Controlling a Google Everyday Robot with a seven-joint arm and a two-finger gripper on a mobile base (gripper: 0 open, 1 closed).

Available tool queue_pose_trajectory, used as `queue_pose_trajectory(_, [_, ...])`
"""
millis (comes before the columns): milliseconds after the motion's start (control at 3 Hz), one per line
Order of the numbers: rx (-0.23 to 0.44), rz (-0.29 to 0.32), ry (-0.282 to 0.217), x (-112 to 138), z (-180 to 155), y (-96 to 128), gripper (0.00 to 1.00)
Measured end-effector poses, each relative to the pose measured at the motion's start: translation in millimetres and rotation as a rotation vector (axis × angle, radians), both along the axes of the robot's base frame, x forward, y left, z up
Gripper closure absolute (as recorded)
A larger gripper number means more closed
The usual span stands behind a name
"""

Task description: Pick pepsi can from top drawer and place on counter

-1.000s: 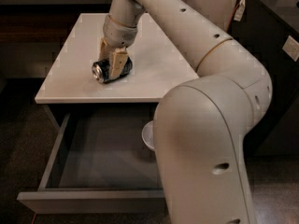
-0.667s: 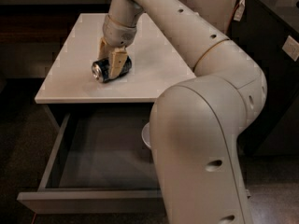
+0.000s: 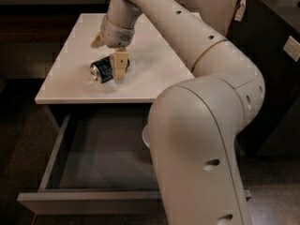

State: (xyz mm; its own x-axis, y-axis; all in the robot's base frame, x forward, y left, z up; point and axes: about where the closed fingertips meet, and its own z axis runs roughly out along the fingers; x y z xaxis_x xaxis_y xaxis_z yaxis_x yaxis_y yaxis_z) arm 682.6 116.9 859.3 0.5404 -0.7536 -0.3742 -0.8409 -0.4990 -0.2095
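Gripper is seen over the counter with its jaws spread apart and nothing clamped between them. One tan finger is lowered just beside the pepsi can, at its right flank (whether contact is made cannot be settled), while the other finger is held up and to the left, clear of the can. The can is laid on its side on the white top, its silver end turned toward the front-left, directly beneath the wrist. It is placed around the middle of the counter's left half, with bare white surface on every side. The front edge is near, the left edge somewhat farther, and the widest free stretch is found to the right and behind. Below the counter's front edge the top drawer is seen standing open, its dark interior exposed and its grey front nearest the camera. The rim of a white bowl is glimpsed at the drawer's right side, mostly hidden by the arm, by which the right foreground is filled. A dark cabinet is set beside the counter on the right.
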Motion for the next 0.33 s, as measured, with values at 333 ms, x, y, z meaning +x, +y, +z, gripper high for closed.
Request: queue_pose_trajectory(333, [0.000,0.000,0.000,0.0,0.0,0.0,0.00])
